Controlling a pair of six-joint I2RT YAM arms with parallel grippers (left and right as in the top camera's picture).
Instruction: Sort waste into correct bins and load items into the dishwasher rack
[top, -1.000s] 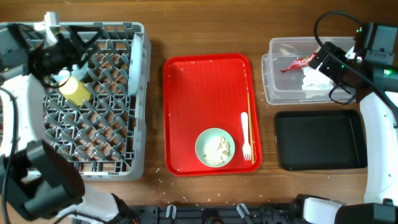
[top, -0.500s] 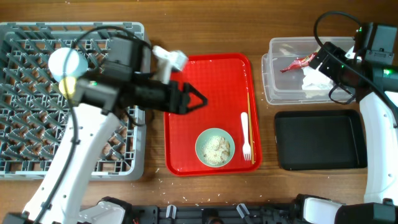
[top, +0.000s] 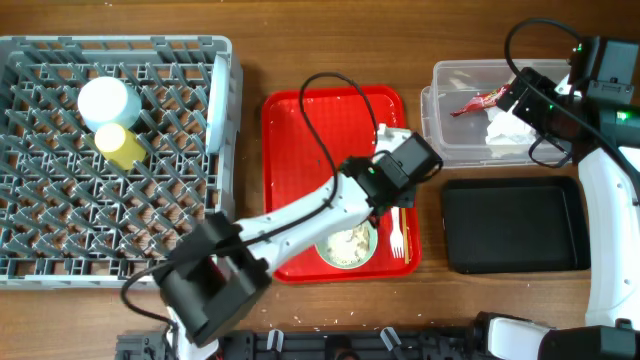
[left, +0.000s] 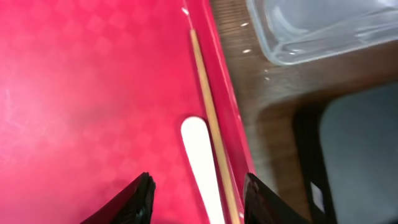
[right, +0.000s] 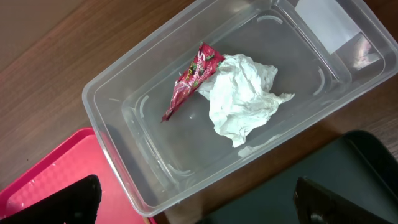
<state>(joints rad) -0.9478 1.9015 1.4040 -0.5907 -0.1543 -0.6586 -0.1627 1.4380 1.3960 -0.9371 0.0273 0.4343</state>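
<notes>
Cutlery pickup is the step in hand, by my reading. Left gripper (left: 198, 186) hangs low over the right side of the red tray (top: 320, 130), jaws parted and empty. They straddle the handle of the white fork (left: 200, 162) and the chopsticks (left: 210, 115), which lie just beside it along the tray's rim; neither finger touches either item. Right gripper (right: 199, 208) hovers wide open and empty above the clear tub (right: 118, 118), where the napkin (right: 242, 99) and red wrapper (right: 194, 74) already lie. Yellow cup (top: 122, 146) sits in the rack (top: 218, 110). Bowl (top: 362, 262) sits on the red tray with rice scraps (top: 350, 240) not yet tipped into the black tray (top: 515, 225). Next move, as judged: lower and close on the fork handle, perhaps with the chopsticks. The outer finger appears to stand above the raised rim and could catch there.
</notes>
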